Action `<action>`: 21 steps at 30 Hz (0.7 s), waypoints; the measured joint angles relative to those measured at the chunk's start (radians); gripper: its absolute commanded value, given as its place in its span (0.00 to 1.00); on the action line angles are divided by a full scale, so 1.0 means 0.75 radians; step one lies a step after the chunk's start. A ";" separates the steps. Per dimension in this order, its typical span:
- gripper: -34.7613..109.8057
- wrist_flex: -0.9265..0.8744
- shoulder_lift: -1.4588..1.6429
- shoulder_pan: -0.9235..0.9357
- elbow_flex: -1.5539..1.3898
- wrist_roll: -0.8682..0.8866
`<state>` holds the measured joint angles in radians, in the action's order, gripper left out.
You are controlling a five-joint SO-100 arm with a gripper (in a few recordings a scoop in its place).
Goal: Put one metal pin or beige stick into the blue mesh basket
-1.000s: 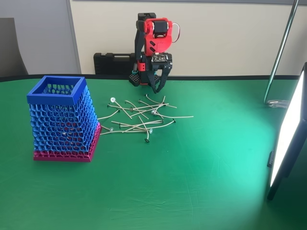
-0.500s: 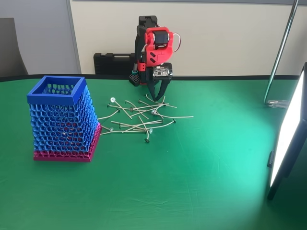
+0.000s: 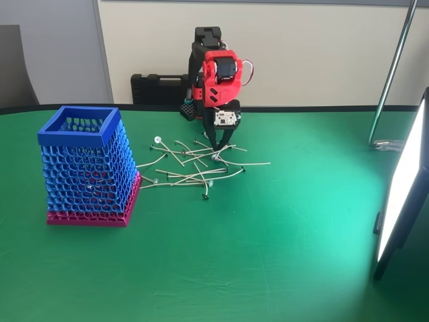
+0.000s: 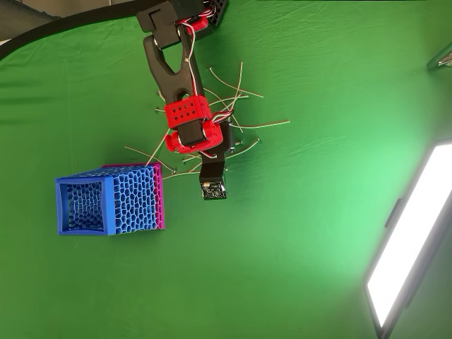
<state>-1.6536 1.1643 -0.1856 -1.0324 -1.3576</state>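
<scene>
A red and black arm (image 3: 214,67) is seen at the far side of a green table (image 3: 268,255), bent forward with its gripper (image 3: 216,151) pointed down into a loose pile of thin beige sticks (image 3: 194,168). The fingertips are drawn close together at the pile's far edge; whether a stick is pinched between them cannot be told. The blue basket (image 3: 84,168) stands upright on its pink base, left of the pile in the fixed view, apart from the gripper. A lit panel (image 3: 402,188) stands at the right edge.
</scene>
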 measured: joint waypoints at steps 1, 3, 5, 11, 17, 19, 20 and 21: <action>0.31 0.000 -0.004 0.000 0.008 -0.008; 0.33 0.002 -0.006 -0.008 0.016 -0.012; 0.33 0.002 -0.020 -0.025 0.029 -0.025; 0.35 0.002 -0.063 -0.045 0.029 -0.045; 0.37 0.016 -0.074 -0.055 0.014 -0.045; 0.37 0.059 -0.074 -0.053 -0.016 -0.045; 0.37 0.063 -0.076 -0.053 -0.029 -0.045; 0.37 0.080 -0.076 -0.053 -0.035 -0.045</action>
<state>-1.5938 1.1075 -0.2255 -1.0584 -1.3913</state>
